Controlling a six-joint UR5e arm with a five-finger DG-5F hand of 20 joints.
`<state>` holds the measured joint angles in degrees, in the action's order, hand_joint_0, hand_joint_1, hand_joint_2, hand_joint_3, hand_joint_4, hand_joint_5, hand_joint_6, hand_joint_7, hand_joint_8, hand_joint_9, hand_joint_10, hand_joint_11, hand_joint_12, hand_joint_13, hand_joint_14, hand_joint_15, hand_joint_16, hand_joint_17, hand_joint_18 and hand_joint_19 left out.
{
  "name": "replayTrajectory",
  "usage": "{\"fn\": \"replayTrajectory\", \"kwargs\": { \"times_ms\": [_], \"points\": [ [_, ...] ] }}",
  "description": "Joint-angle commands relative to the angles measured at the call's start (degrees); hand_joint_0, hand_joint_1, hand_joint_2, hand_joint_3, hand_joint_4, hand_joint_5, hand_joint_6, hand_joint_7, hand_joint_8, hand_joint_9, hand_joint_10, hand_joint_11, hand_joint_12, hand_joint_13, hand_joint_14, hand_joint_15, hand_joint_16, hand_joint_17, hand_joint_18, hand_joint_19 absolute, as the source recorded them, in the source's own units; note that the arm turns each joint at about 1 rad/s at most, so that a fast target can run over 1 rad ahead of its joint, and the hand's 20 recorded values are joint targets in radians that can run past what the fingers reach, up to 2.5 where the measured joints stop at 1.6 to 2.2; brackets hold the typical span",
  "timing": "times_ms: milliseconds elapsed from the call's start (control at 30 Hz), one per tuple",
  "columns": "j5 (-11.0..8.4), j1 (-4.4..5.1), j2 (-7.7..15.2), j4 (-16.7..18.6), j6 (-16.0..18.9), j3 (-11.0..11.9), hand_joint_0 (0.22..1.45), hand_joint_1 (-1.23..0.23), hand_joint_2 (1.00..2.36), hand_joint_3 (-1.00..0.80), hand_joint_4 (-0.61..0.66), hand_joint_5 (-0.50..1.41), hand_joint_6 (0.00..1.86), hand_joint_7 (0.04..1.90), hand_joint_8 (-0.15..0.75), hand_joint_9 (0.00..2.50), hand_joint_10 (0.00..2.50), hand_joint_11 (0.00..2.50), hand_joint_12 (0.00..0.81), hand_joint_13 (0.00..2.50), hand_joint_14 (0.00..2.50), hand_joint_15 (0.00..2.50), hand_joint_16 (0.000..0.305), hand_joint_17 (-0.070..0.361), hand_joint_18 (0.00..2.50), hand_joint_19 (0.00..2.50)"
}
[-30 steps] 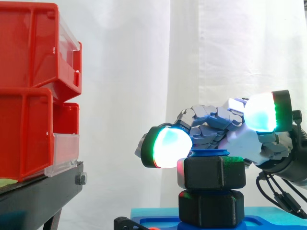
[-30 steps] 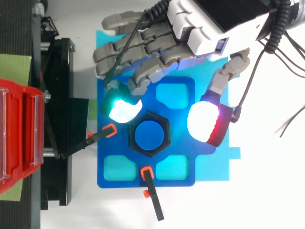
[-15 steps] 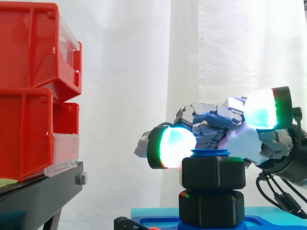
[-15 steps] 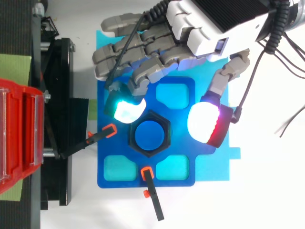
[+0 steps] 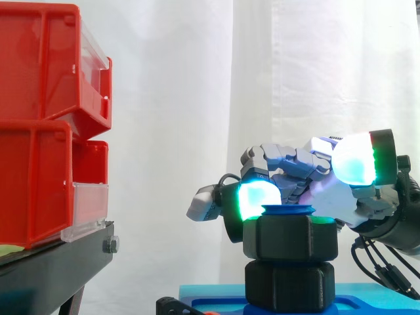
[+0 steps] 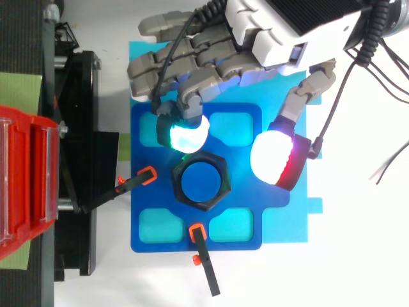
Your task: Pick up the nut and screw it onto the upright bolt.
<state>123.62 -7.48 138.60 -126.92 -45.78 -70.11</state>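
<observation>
A black hex nut (image 5: 291, 237) sits on the upright blue bolt (image 6: 200, 181), whose top shows through the nut's ring (image 6: 220, 182). Below it a second black hex piece (image 5: 289, 285) stands on the blue fixture plate (image 6: 243, 236). My hand (image 6: 281, 32) reaches in from the upper right, its fingers bent over the plate. One cyan-green fingertip (image 6: 185, 135) rests at the nut's far upper edge, seen behind the nut in the side view (image 5: 259, 200). The thumb pad (image 6: 273, 158) hangs to the nut's right, apart from it. Nothing is clasped between them.
Red bins (image 5: 46, 131) stack on a black stand (image 5: 52, 262) to the left. Two orange-tipped black clamps (image 6: 137, 180) (image 6: 203, 256) hold the plate at its left and front edges. A cyan mat (image 6: 300, 211) lies under the plate.
The lit fingertip has swept from the nut's left side round to its far edge, closer to the bolt. The nut looks turned a little. The thumb has barely shifted.
</observation>
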Motion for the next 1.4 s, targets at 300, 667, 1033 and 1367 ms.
{"fn": "replayTrajectory", "kwargs": {
  "times_ms": [300,667,1033,1367],
  "points": [
    [0.22,-0.69,0.00,0.09,-0.01,-0.02,0.51,-0.31,1.00,-0.50,0.19,-0.11,0.63,1.26,0.271,0.59,0.00,0.00,0.297,0.46,0.00,0.00,0.045,0.102,0.27,0.00],
    [0.22,-0.69,0.00,0.44,0.08,-0.02,0.51,-0.32,1.00,-0.50,0.19,-0.12,0.71,1.18,0.285,0.78,0.00,0.04,0.287,0.58,0.00,0.00,0.044,0.099,0.40,0.03],
    [1.18,-0.95,-0.09,0.62,0.26,0.06,0.51,-0.30,1.00,-0.50,0.20,-0.11,0.50,1.38,0.292,0.87,0.00,0.09,0.283,0.64,0.00,0.02,0.045,0.100,0.49,0.07],
    [3.12,-1.92,-0.09,0.27,0.52,1.56,0.48,-0.25,1.00,-0.50,0.25,-0.16,0.50,0.99,0.270,0.85,0.00,0.00,0.288,0.61,0.00,0.00,0.047,0.106,0.47,0.05]
  ]
}}
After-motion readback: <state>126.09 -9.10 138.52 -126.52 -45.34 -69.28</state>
